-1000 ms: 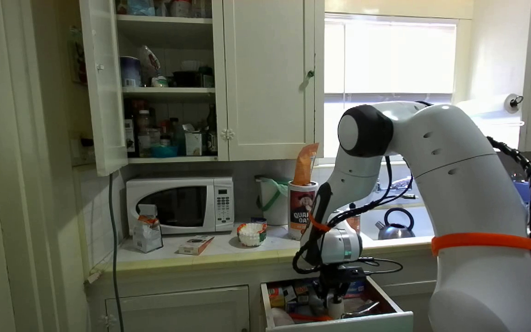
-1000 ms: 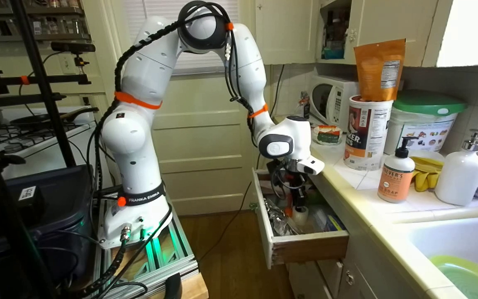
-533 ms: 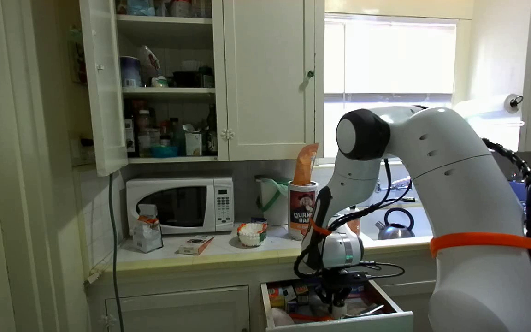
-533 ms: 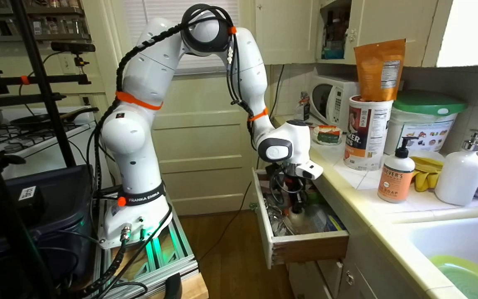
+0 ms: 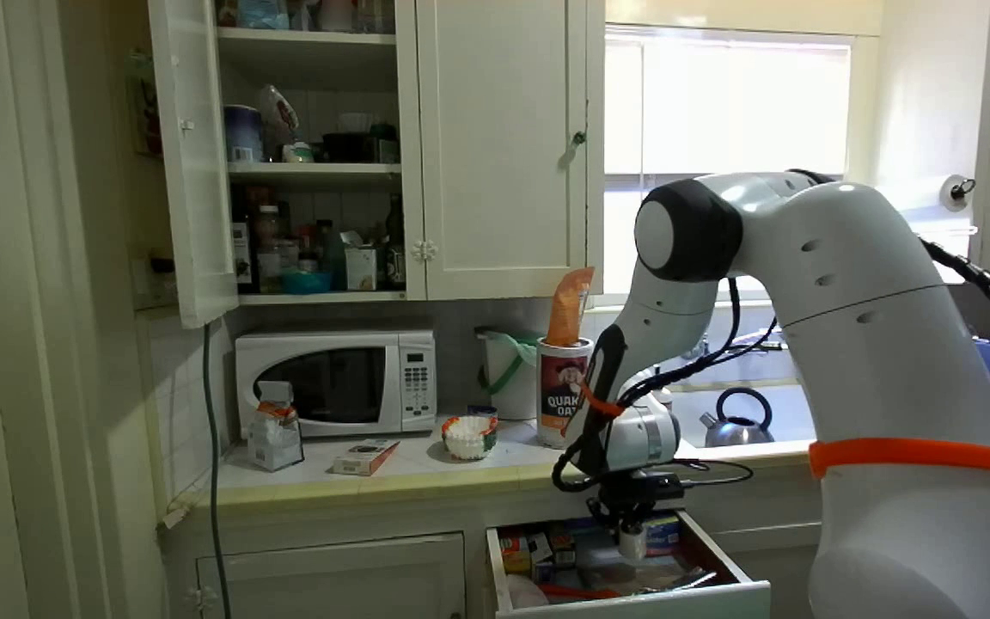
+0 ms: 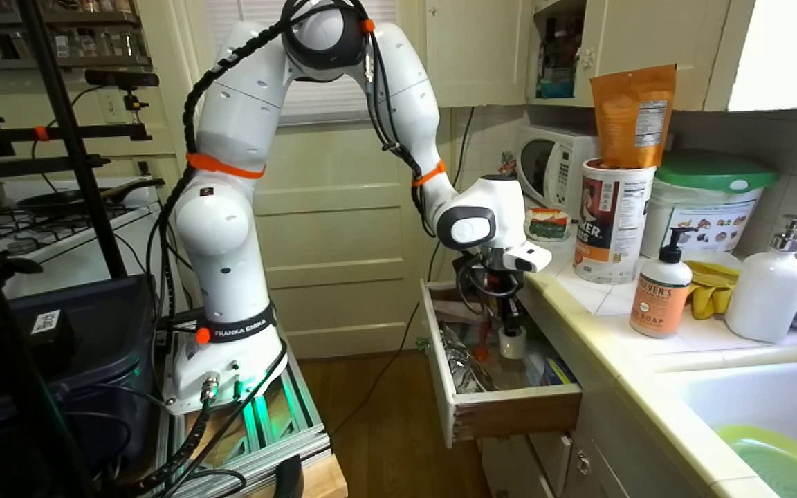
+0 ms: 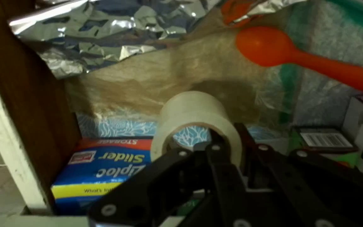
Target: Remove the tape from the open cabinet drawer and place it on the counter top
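A roll of off-white tape (image 7: 194, 108) is held in my gripper (image 7: 233, 138). One finger is inside the roll's hole and the other is outside, pinching its wall. The tape also shows in both exterior views (image 5: 632, 544) (image 6: 512, 343), hanging below the gripper (image 5: 628, 521) (image 6: 511, 325), over the contents of the open cabinet drawer (image 5: 632, 603) (image 6: 516, 415). It appears lifted above the drawer's bottom. The pale counter top (image 5: 426, 486) (image 6: 582, 311) lies above and behind the drawer in exterior view 1, and to the right of it in exterior view 2.
The drawer holds crumpled foil (image 7: 112, 34), an orange spoon (image 7: 269, 47) and a Ziploc box (image 7: 106, 170). On the counter stand an oats canister (image 6: 609, 221), a soap bottle (image 6: 660, 290), baking cups (image 5: 469, 437), a small box (image 5: 363, 457) and a microwave (image 5: 336, 378).
The gripper dipped slightly at first. Since then it has risen with the tape and moved toward the counter side of the drawer. The tape has left its earlier place beside the foil.
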`<state>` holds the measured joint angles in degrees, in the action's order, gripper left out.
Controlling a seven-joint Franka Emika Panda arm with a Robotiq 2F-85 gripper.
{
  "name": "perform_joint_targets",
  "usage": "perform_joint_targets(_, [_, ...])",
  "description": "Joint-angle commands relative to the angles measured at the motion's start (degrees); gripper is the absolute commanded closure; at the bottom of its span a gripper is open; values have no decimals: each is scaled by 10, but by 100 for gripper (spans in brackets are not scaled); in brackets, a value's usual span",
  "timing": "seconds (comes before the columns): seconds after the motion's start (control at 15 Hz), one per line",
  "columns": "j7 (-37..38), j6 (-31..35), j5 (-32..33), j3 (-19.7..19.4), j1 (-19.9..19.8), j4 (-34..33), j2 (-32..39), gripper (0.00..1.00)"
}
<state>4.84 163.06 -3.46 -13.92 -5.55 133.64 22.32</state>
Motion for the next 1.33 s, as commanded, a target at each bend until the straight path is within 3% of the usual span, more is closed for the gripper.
perform_joint_targets(0.0, [3,-105,-4,22,-6,23,-103,96])
perform_joint_targets(0.27, [-23,-263,-70,67,-13,10,-169,96])
perform_joint_targets(0.4, [1,-277,-47,65,-6,9,-196,96])
perform_joint_targets(0.6, [-5,-252,6,60,-10,1,-225,96])
perform_joint_targets(0.93, [-88,-186,38,66,-9,-28,-227,96])
perform_joint_targets(1.07, [-148,-159,31,65,-12,-45,-217,96])
perform_joint_targets(1.13, [-173,-160,-6,63,-13,-53,-213,96])
perform_joint_targets(1.2, [-127,-170,17,66,-11,-38,-225,85])
perform_joint_targets(1.27, [-142,-169,12,65,-11,-44,-223,85])
